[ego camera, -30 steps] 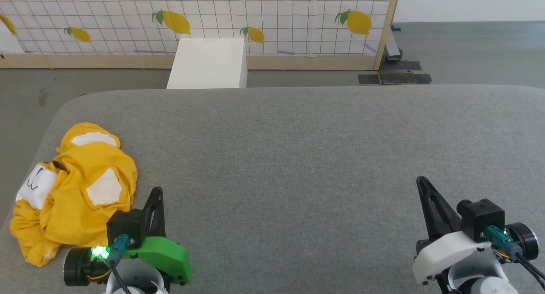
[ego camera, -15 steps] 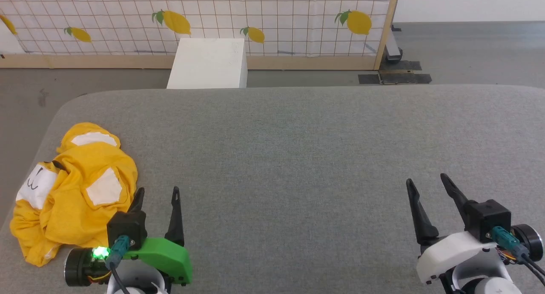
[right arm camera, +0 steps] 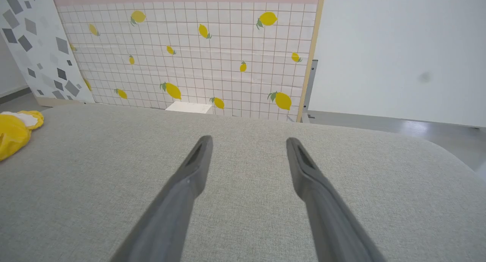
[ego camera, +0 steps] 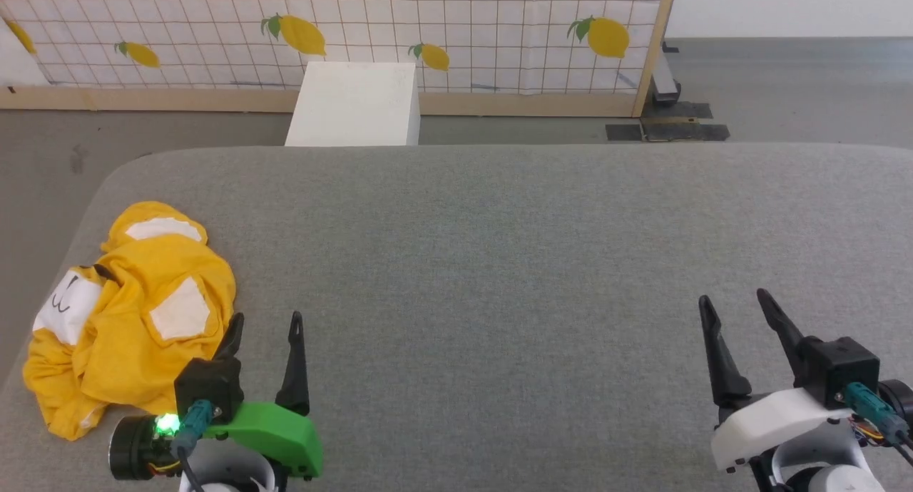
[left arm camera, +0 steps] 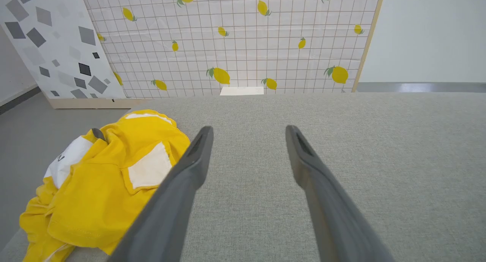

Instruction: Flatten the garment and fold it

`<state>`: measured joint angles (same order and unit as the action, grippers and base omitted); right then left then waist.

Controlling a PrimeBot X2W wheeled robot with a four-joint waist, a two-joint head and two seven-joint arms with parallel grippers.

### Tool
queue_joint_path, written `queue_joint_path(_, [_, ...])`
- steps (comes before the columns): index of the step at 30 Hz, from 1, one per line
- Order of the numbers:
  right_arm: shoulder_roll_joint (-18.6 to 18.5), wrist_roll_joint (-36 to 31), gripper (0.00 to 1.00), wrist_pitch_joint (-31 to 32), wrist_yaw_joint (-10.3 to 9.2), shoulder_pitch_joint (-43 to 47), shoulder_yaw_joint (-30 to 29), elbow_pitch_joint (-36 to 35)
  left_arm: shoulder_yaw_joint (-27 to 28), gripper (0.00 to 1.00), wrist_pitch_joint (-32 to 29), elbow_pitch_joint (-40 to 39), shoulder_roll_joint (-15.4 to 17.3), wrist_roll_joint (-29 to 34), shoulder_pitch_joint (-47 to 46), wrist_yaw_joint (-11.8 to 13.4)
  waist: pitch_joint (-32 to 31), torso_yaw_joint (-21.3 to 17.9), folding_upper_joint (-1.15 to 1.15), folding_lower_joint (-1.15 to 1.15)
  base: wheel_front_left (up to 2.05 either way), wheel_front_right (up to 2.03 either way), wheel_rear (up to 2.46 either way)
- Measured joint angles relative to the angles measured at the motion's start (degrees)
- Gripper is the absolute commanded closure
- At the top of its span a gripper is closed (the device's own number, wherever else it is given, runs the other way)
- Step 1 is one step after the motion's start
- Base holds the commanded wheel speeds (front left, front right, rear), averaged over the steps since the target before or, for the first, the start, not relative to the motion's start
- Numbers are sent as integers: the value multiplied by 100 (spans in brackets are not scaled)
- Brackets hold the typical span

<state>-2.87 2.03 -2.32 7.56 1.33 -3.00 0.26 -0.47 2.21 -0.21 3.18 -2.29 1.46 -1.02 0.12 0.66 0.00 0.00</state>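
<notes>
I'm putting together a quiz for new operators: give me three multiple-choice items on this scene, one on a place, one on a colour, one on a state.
1. Where on the grey padded surface does the garment lie?
A) left end
B) middle
C) right end
2. What colour is the cover behind the left gripper?
A) white
B) green
C) red
3. How do the right gripper's jaws stand?
A) shut
B) shut on cloth
C) open, empty
Answers: 1 A, the crumpled heap sits by the left edge. 2 B, that cover is bright green. 3 C, they stand apart over bare surface.
</notes>
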Motion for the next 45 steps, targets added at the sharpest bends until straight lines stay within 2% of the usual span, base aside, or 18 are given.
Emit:
queue_joint_path(17, [0, 63, 0, -190, 0, 81, -98, 31, 37, 0, 219, 0, 0, -241, 65, -45, 10, 349, 0, 0, 0, 0, 0])
queue_joint_path(45, [0, 260, 0, -534, 0, 92, 290, 287, 118, 0, 550, 119, 0, -421, 270, -146, -68, 1421, 0, 0, 0, 0, 0])
